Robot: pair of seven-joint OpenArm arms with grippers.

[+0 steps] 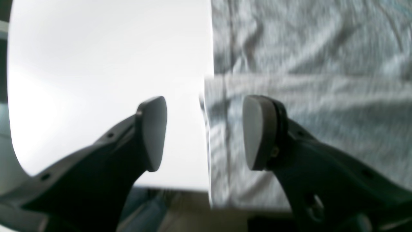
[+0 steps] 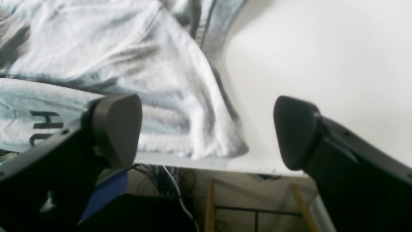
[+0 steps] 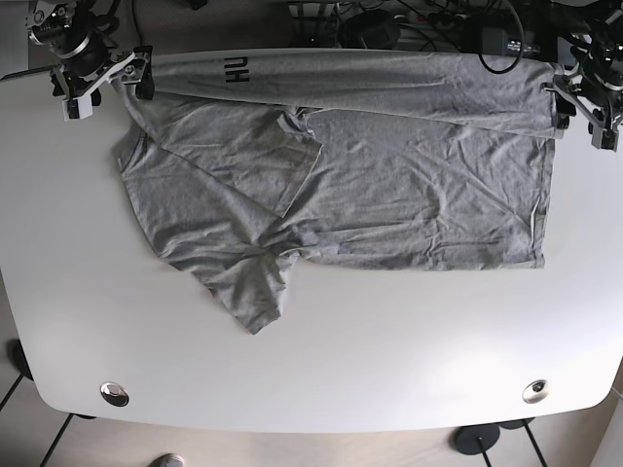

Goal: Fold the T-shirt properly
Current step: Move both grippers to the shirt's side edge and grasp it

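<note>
White table (image 3: 389,370) fills the base view; cables and dark gear sit beyond its far edge. Grey T-shirt (image 3: 409,185) lies across the far half, its far strip folded over with dark lettering (image 3: 234,68) showing, one sleeve (image 3: 248,287) pointing at the near edge. Left gripper (image 1: 204,133) parted, empty, straddling the shirt's side edge at the far corner. Right gripper (image 2: 206,132) parted wide, empty, over the opposite far corner.
</note>
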